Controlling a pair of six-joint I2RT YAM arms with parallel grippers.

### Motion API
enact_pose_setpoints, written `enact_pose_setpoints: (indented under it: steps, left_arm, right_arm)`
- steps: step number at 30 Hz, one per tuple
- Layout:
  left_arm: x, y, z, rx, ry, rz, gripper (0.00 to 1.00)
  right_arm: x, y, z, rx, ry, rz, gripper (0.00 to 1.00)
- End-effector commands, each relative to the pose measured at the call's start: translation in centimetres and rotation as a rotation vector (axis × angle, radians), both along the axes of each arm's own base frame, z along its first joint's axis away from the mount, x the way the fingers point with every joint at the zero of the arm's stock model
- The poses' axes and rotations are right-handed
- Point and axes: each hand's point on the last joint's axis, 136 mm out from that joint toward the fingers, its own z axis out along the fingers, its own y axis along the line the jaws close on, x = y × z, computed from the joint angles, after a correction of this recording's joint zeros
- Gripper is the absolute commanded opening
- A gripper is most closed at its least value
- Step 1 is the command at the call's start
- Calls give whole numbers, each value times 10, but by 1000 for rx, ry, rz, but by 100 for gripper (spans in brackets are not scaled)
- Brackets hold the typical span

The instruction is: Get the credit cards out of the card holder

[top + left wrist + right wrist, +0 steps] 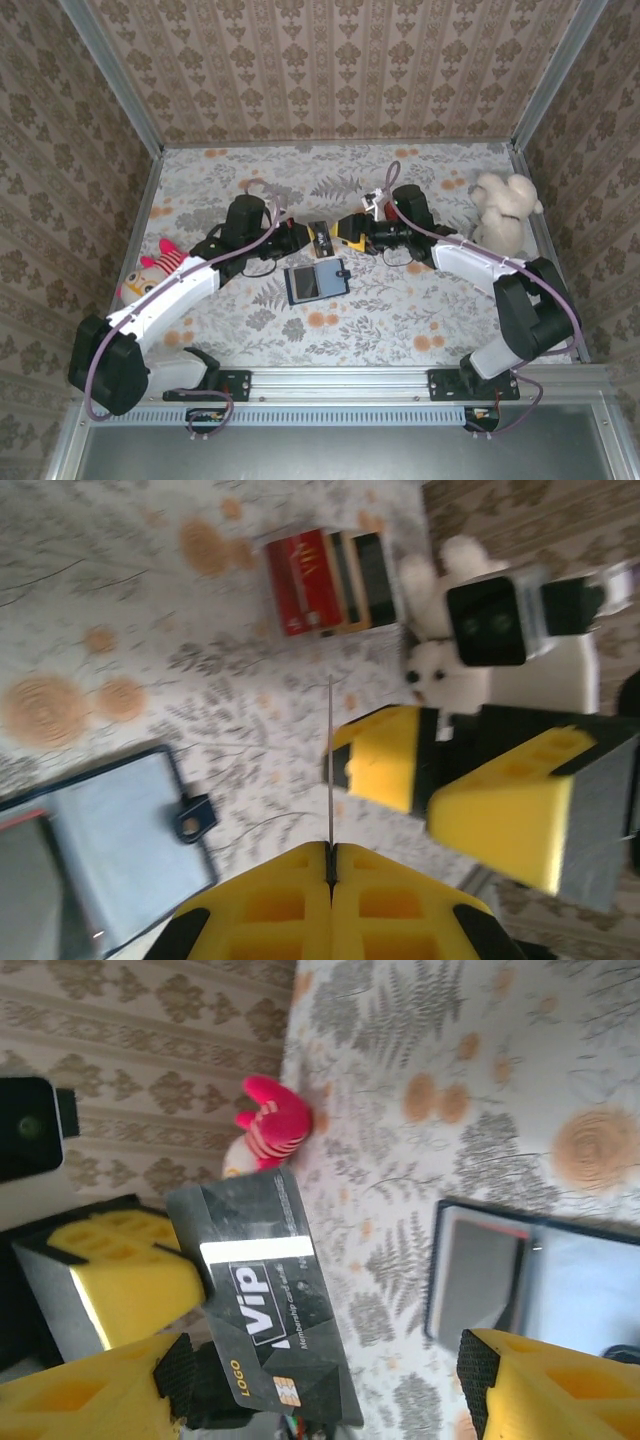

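Card removal in hand: left gripper (330, 865) pinches black card (265, 1300); right gripper (327, 1365) spread. Next move likely: pass it to right gripper.

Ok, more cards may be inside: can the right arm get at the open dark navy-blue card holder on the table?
Probably yes. The right gripper stands open, and the card holder lies flat nearby with bare table between; the left gripper, shut on the black VIP card, sits aside.
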Motion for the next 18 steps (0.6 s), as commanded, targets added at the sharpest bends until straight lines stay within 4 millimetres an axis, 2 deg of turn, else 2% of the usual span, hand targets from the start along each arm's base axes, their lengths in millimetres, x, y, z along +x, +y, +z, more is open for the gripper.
enact_pose_setpoints:
  steps: [1, 3, 8, 15, 18]
  left_arm:
    - [2, -13, 46, -159, -41, -21, 5]
    - [4, -13, 53, -187, -40, -10, 5]
    - [8, -8, 47, -218, -2, 36, 5]
    - [8, 0, 39, -232, 15, 74, 5]
    - [7, 1, 36, -236, 31, 79, 5]
  right_arm:
    - [-9, 8, 43, 157, -32, 56, 71]
    - [-8, 7, 50, 171, -32, 48, 70]
    - [-10, 7, 66, 237, -24, 44, 63]
    - [-12, 2, 64, 235, -8, -10, 51]
    - [-12, 2, 60, 229, 18, -17, 38]
